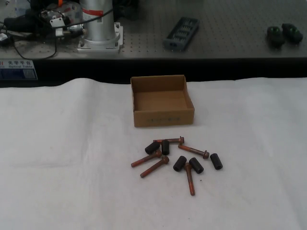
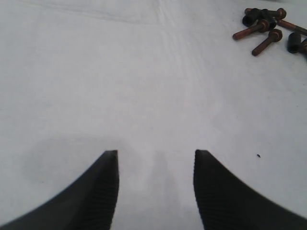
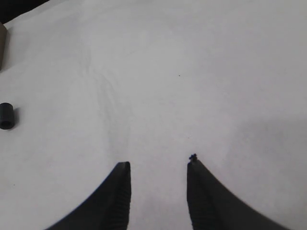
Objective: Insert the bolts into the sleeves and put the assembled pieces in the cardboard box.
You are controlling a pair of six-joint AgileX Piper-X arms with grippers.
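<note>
Several rust-coloured bolts (image 1: pixel 154 166) and several short black sleeves (image 1: pixel 196 165) lie scattered on the white cloth in front of the open cardboard box (image 1: pixel 163 117), which holds nothing. Some of the bolts (image 2: pixel 265 42) and sleeves (image 2: pixel 295 42) appear at a corner of the left wrist view. My left gripper (image 2: pixel 156 155) hovers open over bare cloth, apart from them. My right gripper (image 3: pixel 158 165) is open over bare cloth too, with one black sleeve (image 3: pixel 6 116) off to its side and the box's edge (image 3: pixel 2 45) beyond.
The white cloth (image 1: pixel 62 158) covers the bench on all sides of the pile. Behind it a dark perforated table carries a silver arm base (image 1: pixel 100 28), a dark slotted block (image 1: pixel 181 32), two black round parts (image 1: pixel 284 33) and cables.
</note>
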